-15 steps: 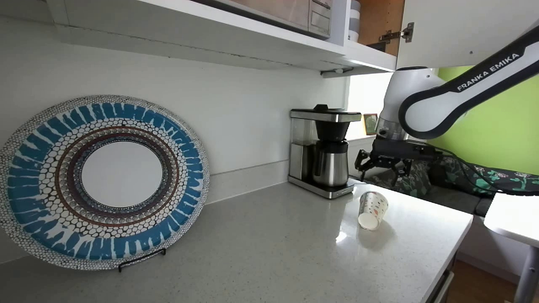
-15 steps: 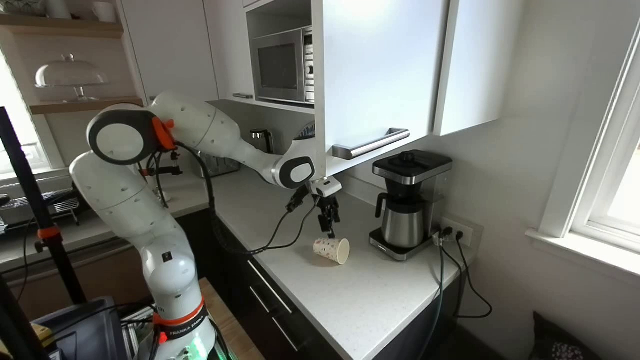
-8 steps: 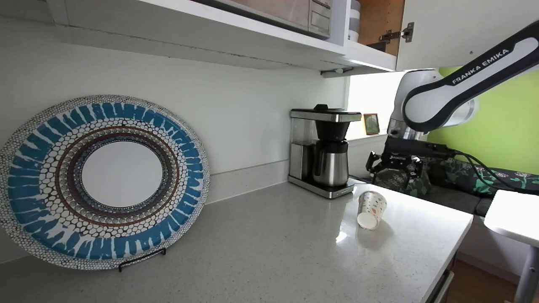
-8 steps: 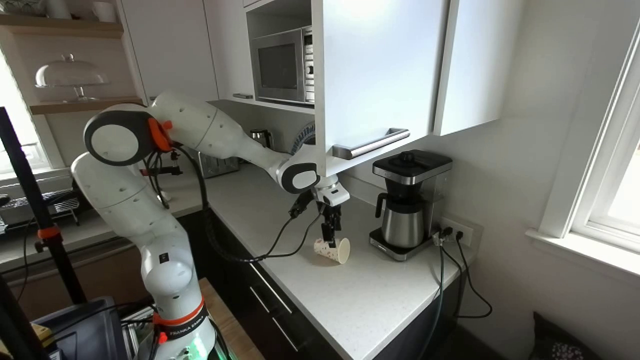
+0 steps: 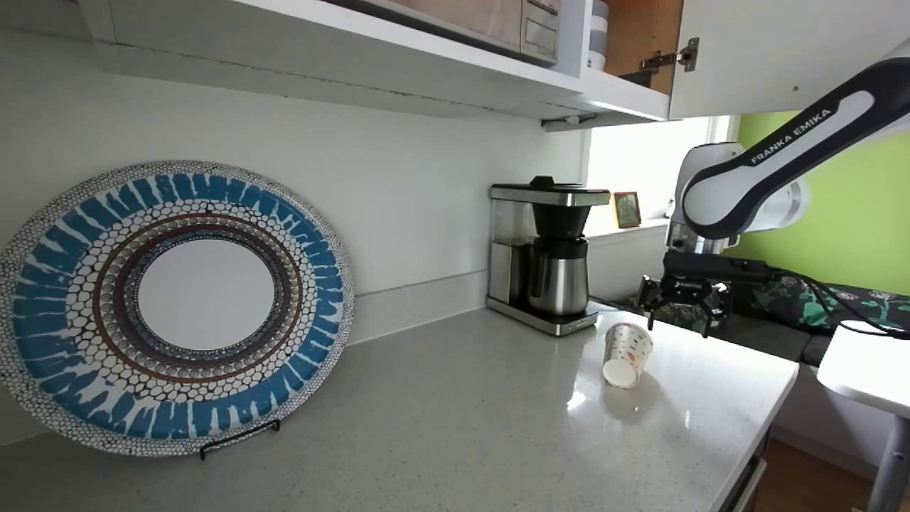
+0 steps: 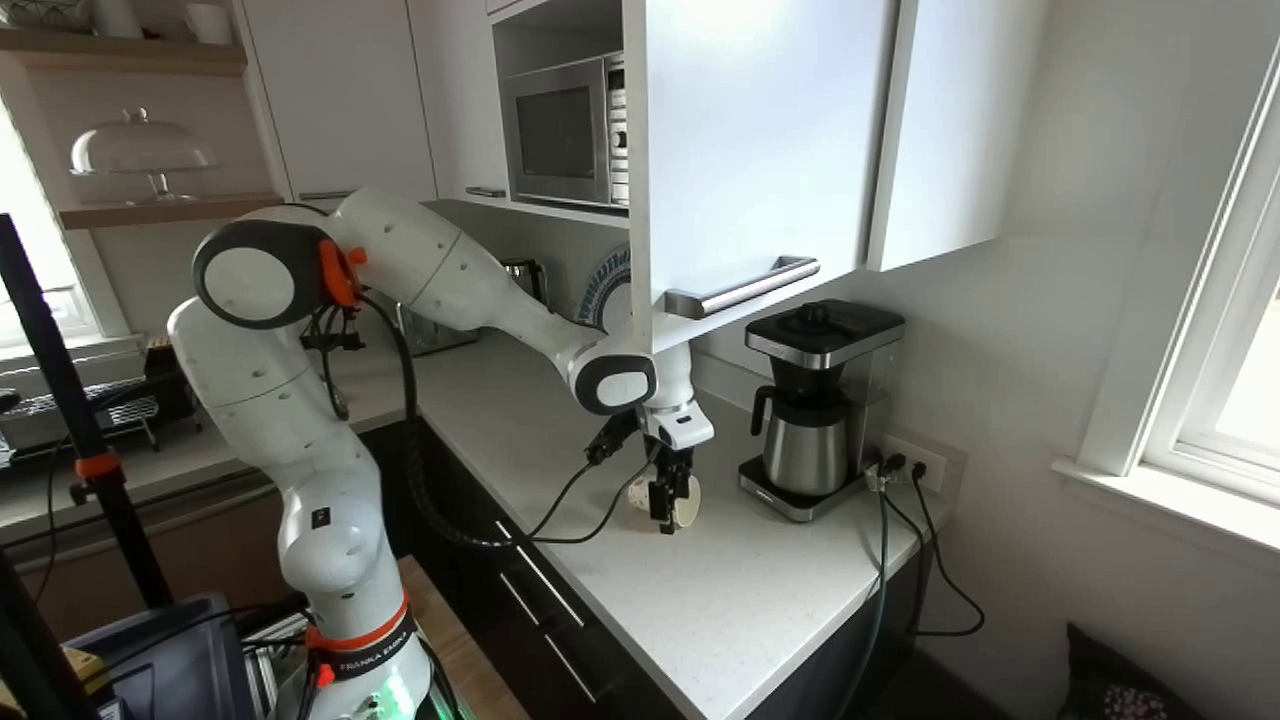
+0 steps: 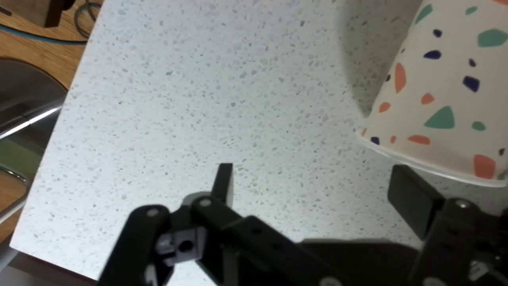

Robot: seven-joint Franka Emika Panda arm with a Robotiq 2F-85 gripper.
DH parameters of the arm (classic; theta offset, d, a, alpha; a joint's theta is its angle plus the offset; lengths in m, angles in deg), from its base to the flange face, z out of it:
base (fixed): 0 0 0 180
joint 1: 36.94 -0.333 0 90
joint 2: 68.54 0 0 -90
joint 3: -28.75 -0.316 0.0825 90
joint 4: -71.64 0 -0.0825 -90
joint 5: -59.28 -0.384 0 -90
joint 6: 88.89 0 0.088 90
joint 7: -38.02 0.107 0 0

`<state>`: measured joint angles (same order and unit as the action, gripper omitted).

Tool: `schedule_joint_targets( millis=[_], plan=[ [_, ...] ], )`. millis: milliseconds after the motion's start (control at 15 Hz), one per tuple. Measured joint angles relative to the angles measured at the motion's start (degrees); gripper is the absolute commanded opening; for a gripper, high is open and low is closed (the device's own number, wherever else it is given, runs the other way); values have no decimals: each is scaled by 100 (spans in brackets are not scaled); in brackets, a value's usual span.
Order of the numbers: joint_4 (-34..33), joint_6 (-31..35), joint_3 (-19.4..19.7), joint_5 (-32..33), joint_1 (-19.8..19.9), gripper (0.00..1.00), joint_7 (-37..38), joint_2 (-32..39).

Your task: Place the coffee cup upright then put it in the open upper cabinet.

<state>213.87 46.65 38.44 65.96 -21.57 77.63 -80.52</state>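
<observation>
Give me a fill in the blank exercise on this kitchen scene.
The white tapered cup with coloured flecks lies on its ____ on the pale speckled counter.
The open, black two-fingered gripper holds ____.
The white upper cabinet has its hinged door ____, not shut.
The steel carafe has a handle coloured ____.
Missing words: side; nothing; open; black.

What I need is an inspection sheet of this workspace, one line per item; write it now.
Surface: pale speckled countertop, with some glare.
Job's things: the coffee cup lies on its side on the countertop; the upper cabinet stands open.
Clutter: coffee maker with its carafe in place; round blue-patterned plate propped up.
Gripper: jaws wide open, holding nothing, beside the cup's mouth; contact cannot be told.
Cables: dark cable looping down to the gripper; power cords at the wall outlet.
Surroundings: microwave, bright window, dark floral cushion.
</observation>
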Motion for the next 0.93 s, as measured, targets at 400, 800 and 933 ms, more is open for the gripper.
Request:
schedule_joint_targets(
  millis=[400, 800, 933],
  plan=[
    [-145, 0, 86, -755, 60, 100, 249, 401],
    [-302, -89, 164, -2243, 30, 76, -38, 706],
    [-336, -167, 207, -2730, 30, 68, -254, 780]
  ],
)
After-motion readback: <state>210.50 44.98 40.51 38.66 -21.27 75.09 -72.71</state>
